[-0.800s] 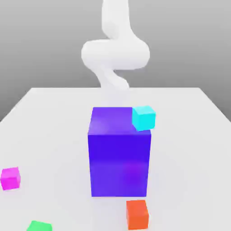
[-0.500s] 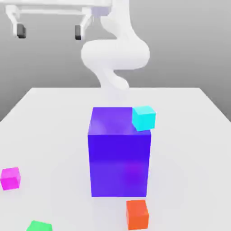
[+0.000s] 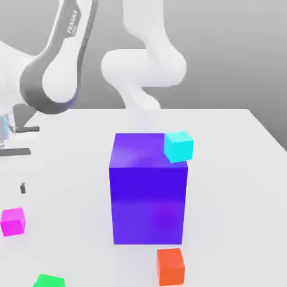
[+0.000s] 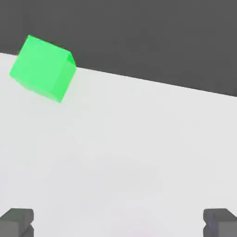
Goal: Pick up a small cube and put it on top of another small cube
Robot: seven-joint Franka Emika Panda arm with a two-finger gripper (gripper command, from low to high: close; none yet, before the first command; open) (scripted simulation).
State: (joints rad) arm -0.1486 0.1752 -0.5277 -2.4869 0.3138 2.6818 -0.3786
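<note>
The small cube [image 3: 12, 221], bright magenta, rests on the white table near the exterior view's left edge. One dark fingertip [image 3: 22, 188] of my gripper hangs a little above and beyond it, with the hand at the left edge. In the hand view my gripper [image 4: 118, 223] stands open, its fingertips [image 4: 16, 221] far apart with only bare table between them. A small green cube [image 4: 42, 68] lies ahead of the fingers near the table's edge. The same green cube [image 3: 47, 280] sits at the front left of the exterior view.
A big blue-purple cube [image 3: 148, 188] stands mid-table, with a small cyan cube [image 3: 179, 146] at its upper right corner. A small orange-red cube [image 3: 170, 265] lies in front of it. My arm's elbow [image 3: 53, 73] looms over the table's left side.
My arm has swung down from the top of the exterior view to the left side, bringing the open gripper close over the table near the magenta cube. No cube has moved.
</note>
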